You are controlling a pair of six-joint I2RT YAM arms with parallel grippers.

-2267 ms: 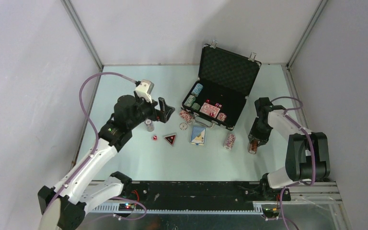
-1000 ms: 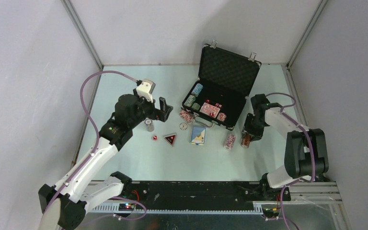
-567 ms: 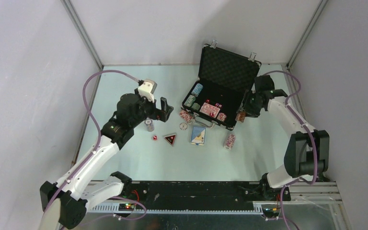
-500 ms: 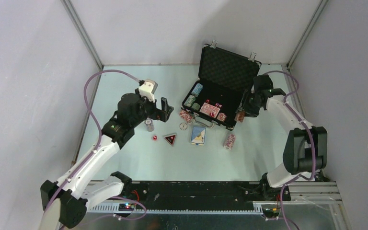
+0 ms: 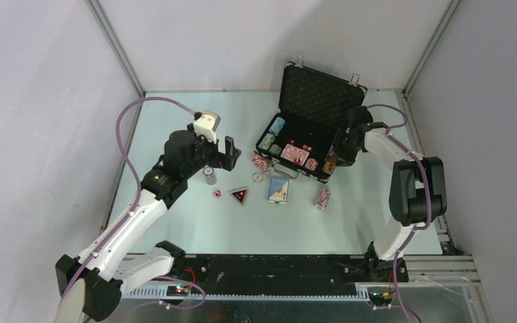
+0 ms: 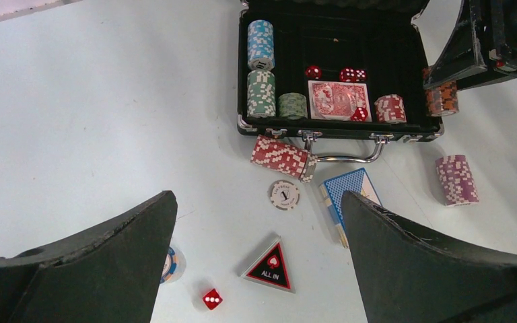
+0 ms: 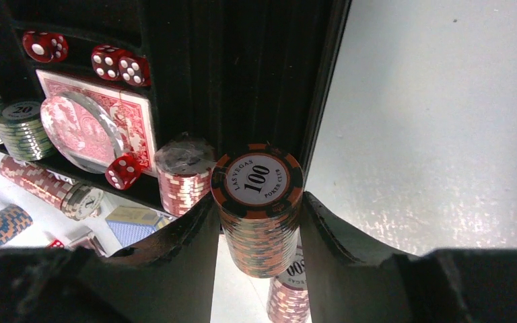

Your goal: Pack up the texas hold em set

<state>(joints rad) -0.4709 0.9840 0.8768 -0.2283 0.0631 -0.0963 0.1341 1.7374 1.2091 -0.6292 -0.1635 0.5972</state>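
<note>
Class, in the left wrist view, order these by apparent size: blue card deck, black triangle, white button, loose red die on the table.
1. blue card deck, only narrowly
2. black triangle, which lies nearer the camera, so these two are unsure
3. white button
4. red die

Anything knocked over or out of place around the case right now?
Yes. A red-and-white chip stack lies on its side on the table, just in front of the case by its handle, not standing inside.

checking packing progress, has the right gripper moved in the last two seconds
Yes. The right gripper, holding the orange chip stack, has gone farther out and left, to the right end of the briefcase.
</note>
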